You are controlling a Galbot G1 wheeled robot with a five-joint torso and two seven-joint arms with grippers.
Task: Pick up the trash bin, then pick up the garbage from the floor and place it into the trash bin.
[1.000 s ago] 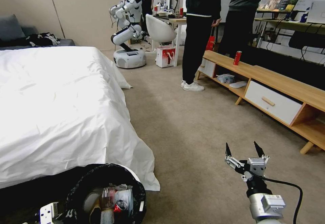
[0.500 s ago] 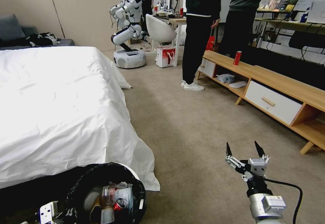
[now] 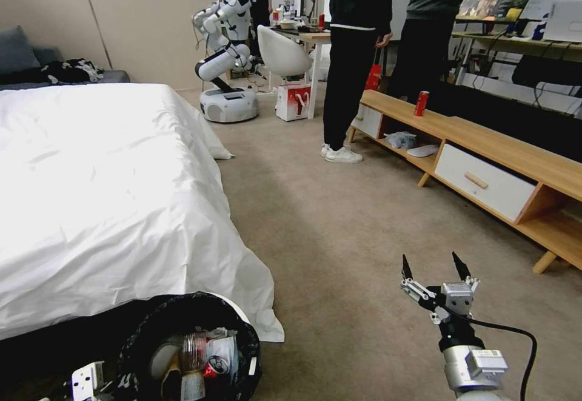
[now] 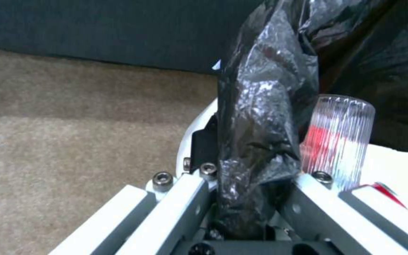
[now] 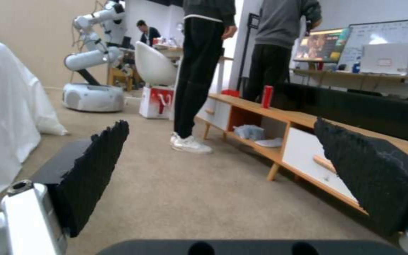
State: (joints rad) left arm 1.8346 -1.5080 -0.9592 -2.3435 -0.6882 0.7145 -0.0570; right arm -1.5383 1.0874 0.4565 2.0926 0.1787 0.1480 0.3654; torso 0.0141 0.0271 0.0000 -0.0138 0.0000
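One trash bin [image 3: 189,346] sits low at the robot's left front, right by the bed corner, black crinkled liner draped over the white rim. Inside there's a pile of garbage [image 3: 203,358]: clear ribbed bottle, red can, white paper bits, tan cardboard. In the left wrist view the bin liner [image 4: 260,117] bunches up between the gripper's white links, w/ the clear bottle [image 4: 338,141] just on the inner side, red label showing thru it.

Left gripper [image 4: 249,198] is pinching the bin's bag, jaws clamped on it, carpet [image 4: 72,141] off to the outer side.

Right gripper [image 3: 436,267] hangs over bare carpet on the robot's right, well apart from the bin, jaws spread wide w/ nothing between them. Right wrist view shows both black pads [image 5: 95,170] far apart, floor btwn them.

Bed [image 3: 103,195] w/ white sheet fills the left side, sheet corner touching the floor just beside the bin. Low wood cabinet [image 3: 485,164] runs along the right, an upright red can [image 3: 421,103] on top. Two ppl standing near it farther back, another white robot [image 3: 224,61] behind the bed
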